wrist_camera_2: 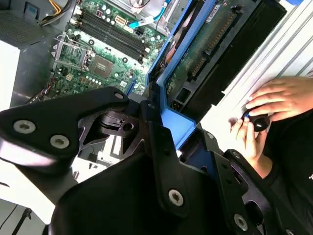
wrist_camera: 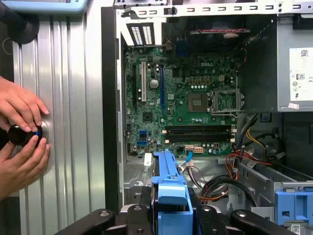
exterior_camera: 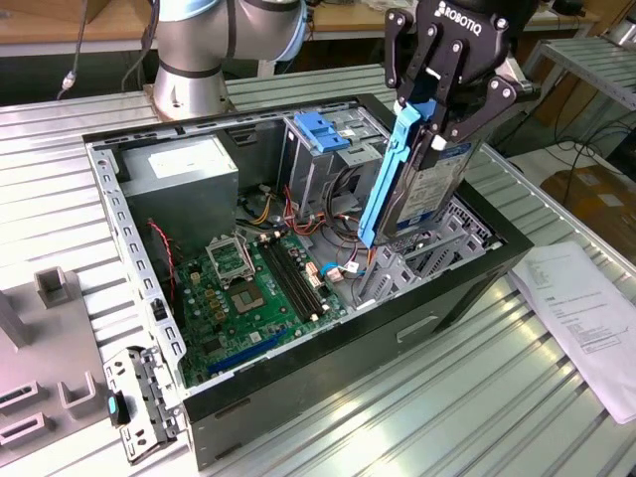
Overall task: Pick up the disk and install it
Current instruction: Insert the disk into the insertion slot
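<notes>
We find the gripper (exterior_camera: 442,114) clenched on the disk (exterior_camera: 427,194), lower end tilted toward seven o'clock near loose cables (exterior_camera: 343,266); a misaligned descent could snag them.

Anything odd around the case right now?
A person's hands, holding a small black object, are on the ribbed metal table beside the open black computer case, while the gripper holds the silver-grey, blue-railed disk tilted over it.

Around the disk (exterior_camera: 429,194), the drive cage (exterior_camera: 318,159), loose cables (wrist_camera: 220,188) and the computer case's wall (exterior_camera: 472,283) crowd in; room lies open above the motherboard (exterior_camera: 248,288).
</notes>
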